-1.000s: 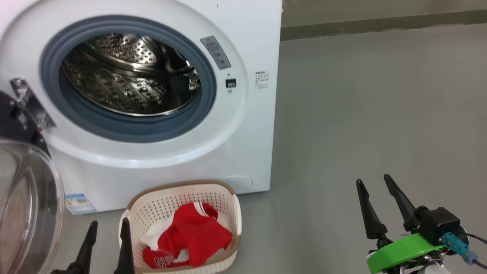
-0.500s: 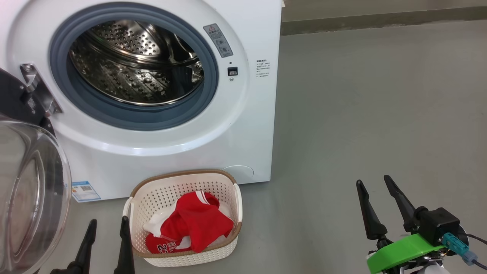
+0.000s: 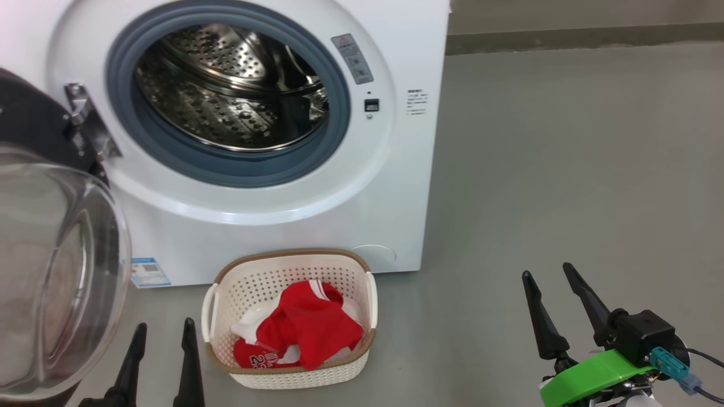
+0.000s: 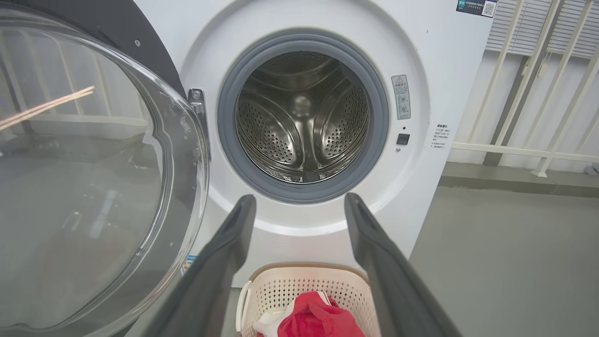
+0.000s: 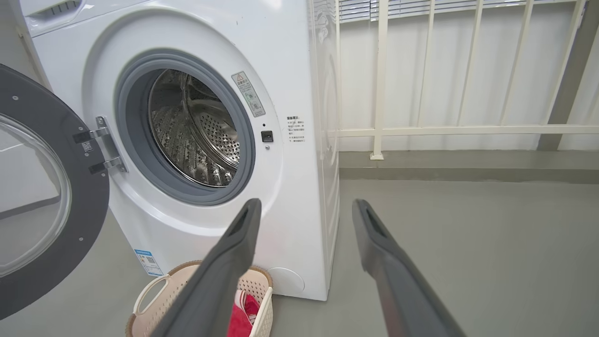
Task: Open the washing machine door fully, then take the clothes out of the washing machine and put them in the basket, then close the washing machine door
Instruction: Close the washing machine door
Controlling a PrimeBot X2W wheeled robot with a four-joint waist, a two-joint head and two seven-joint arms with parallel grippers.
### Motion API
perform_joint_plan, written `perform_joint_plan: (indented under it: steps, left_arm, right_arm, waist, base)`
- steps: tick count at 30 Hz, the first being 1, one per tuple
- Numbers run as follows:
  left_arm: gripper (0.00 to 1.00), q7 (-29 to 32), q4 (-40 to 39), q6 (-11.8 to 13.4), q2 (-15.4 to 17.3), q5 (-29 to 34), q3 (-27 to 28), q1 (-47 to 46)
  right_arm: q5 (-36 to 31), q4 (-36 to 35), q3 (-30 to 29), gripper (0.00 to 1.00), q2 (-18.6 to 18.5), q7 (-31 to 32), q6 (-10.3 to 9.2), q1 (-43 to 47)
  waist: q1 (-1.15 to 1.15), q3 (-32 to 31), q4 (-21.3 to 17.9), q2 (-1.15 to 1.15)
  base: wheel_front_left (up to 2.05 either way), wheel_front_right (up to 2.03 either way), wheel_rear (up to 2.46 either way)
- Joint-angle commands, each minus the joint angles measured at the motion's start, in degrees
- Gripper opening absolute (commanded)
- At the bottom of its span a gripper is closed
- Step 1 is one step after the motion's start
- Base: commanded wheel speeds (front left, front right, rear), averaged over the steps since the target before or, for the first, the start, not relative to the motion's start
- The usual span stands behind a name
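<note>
Clothes (image 3: 305, 333) in basket (image 3: 291, 254), right of left gripper (image 3: 164, 323); drum (image 3: 237, 107) looks empty. Left and right gripper (image 3: 547, 270) jaws spread, empty. Next I push washing machine door (image 3: 34, 118), left of left jaws, shut.

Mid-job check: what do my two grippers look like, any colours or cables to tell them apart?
Both the left gripper and right gripper have two long, tapering black jaws. Behind the right one sit a bright green bracket, a black boxy block and a teal connector with a dark cable.
</note>
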Motion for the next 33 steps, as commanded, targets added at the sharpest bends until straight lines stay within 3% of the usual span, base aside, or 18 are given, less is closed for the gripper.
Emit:
perform_joint_plan:
  steps: [1,33]
  left_arm:
    - [1.0,-0.5,-2.1,0.7,0.6,0.4,1.6,-1.2]
    - [1.0,-0.4,-4.2,1.6,1.8,2.4,1.6,0.9]
  right_arm:
    - [-0.6,-1.5,1.6,1.0,-0.1,-0.4,0.37,-0.7]
    - [3.2,-1.3,5.4,1.0,-0.1,-0.4,0.37,-0.3]
  waist:
    - [0.0,-0.2,1.6,0.0]
    - [0.0,-2.6,22.2,0.0]
  base:
    - [0.0,0.0,0.0]
    - [0.0,0.0,0.0]
